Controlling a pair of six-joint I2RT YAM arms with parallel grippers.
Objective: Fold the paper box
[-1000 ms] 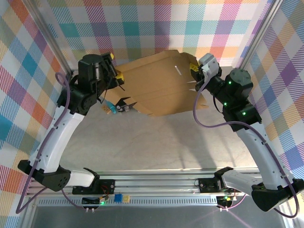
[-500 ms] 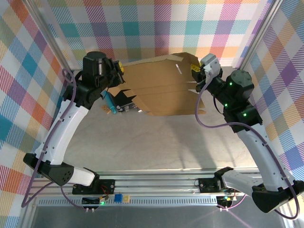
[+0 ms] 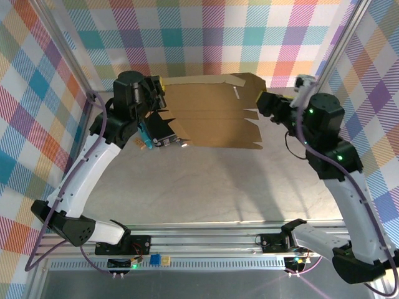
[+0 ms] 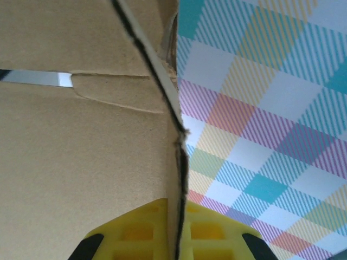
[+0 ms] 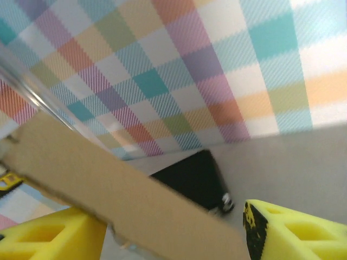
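The left gripper (image 3: 158,89) is being pressed shut on the left edge of the box (image 3: 212,115), and in the left wrist view its yellow pads (image 4: 135,238) are being shown tight against either face of the cardboard edge (image 4: 176,162). The right gripper (image 3: 265,103) is being held released just beside the box's right edge; in the right wrist view its yellow fingers (image 5: 287,230) are being shown wide apart, with a strip of cardboard (image 5: 108,179) crossing between them. The box is being held as a partly folded brown sheet, lifted off the grey counter (image 3: 206,187) at its far side, close to the plaid wall (image 3: 206,37). A black case (image 5: 190,181) is being shown on the counter beyond the cardboard.
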